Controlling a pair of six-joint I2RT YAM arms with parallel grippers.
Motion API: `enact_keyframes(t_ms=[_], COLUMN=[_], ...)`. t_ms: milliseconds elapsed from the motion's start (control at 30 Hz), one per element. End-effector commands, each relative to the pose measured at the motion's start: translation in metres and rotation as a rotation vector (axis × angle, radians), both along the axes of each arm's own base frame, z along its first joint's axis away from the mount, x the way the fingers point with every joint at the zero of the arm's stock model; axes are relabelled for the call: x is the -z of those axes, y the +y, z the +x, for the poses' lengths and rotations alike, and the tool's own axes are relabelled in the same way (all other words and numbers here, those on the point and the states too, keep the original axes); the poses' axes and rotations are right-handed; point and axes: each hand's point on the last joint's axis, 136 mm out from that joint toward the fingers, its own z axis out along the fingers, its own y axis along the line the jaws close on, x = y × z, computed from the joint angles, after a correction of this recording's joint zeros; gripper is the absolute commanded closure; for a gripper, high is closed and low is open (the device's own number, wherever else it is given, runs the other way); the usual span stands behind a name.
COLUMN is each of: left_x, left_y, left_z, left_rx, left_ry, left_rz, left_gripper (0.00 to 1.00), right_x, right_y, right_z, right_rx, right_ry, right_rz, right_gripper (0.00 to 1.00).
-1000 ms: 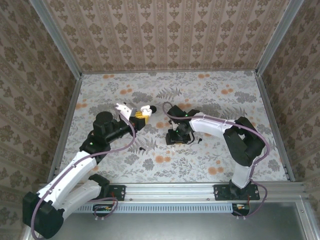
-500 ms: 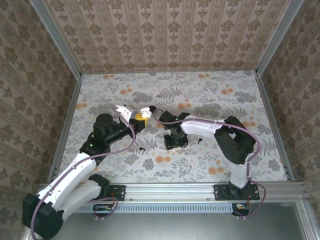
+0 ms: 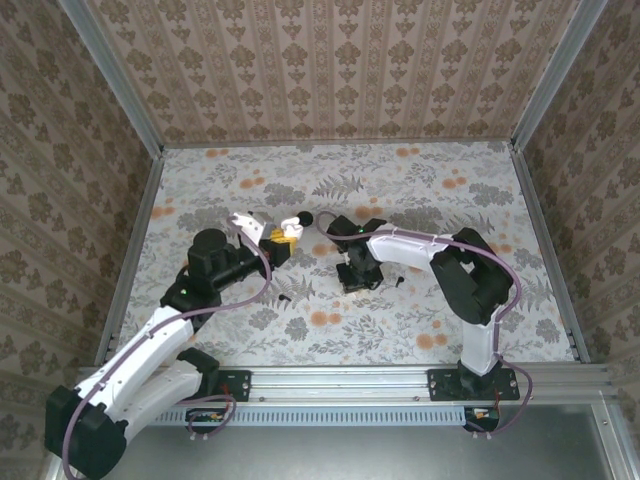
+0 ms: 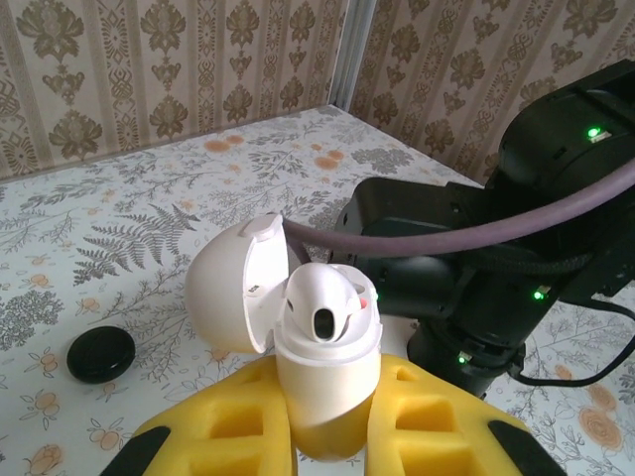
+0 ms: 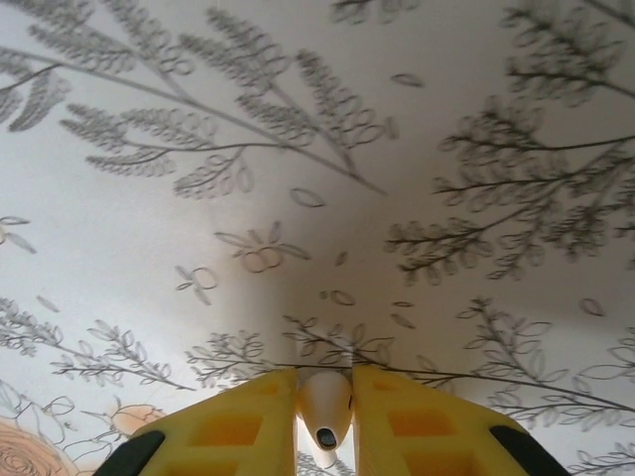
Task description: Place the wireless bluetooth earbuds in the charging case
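My left gripper (image 4: 327, 402) is shut on the white charging case (image 4: 327, 372), holding it upright above the table with its lid (image 4: 233, 288) flipped open to the left. One white earbud (image 4: 327, 309) sits in the case's near socket. In the top view the case (image 3: 290, 230) hangs left of the right wrist. My right gripper (image 5: 325, 379) points down close to the floral table and is shut on the second white earbud (image 5: 325, 409), its dark mesh end facing the camera. The right gripper (image 3: 352, 278) is a short way right of the case.
A flat round black disc (image 4: 99, 355) lies on the table behind and right of the case, and the disc (image 3: 306, 216) lies between the two wrists in the top view. The right arm's black wrist (image 4: 466, 278) stands close to the right of the case. Metal rails (image 3: 140, 230) and patterned walls bound the table.
The right wrist swung left toward the case, then eased back a little to the right. The left gripper with the case dropped slightly.
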Motion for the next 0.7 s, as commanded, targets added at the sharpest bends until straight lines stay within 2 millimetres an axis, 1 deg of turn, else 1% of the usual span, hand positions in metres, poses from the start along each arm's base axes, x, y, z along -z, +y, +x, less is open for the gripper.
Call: enact_keyframes(t_ms=[0,133,333,467,667], left_x=[-0.01,-0.009,-0.008,-0.009,-0.01], left_y=[-0.002,-0.005,-0.006,-0.006,-0.006], left_z=[0.004,0.005,0.005,0.004,0.006], left_rx=[0.011,0.019,0.023,0.026,0.024], left_ry=[-0.029,-0.019,-0.014,-0.016,-0.023], left_rz=[-0.023,-0.023,-0.024,-0.026,-0.032], left_gripper=[1.0,1.0,1.0,1.0,1.0], right_x=[-0.001,-0.002,-0.007,-0.021,-0.049], right_y=[-0.011,-0.013,-0.009,-0.008,-0.006], right_z=[-0.005,-0.003,0.004,0.011,0.023], right_rx=[0.048,0.094,0.167,0.171,0.177], right_ry=[0.031,0.046,0.045,-0.003,-0.087], right_rz=[0.017,0.065,0.178,0.218,0.277], right_gripper=[0.82,0.83,0.84,0.85,0.86])
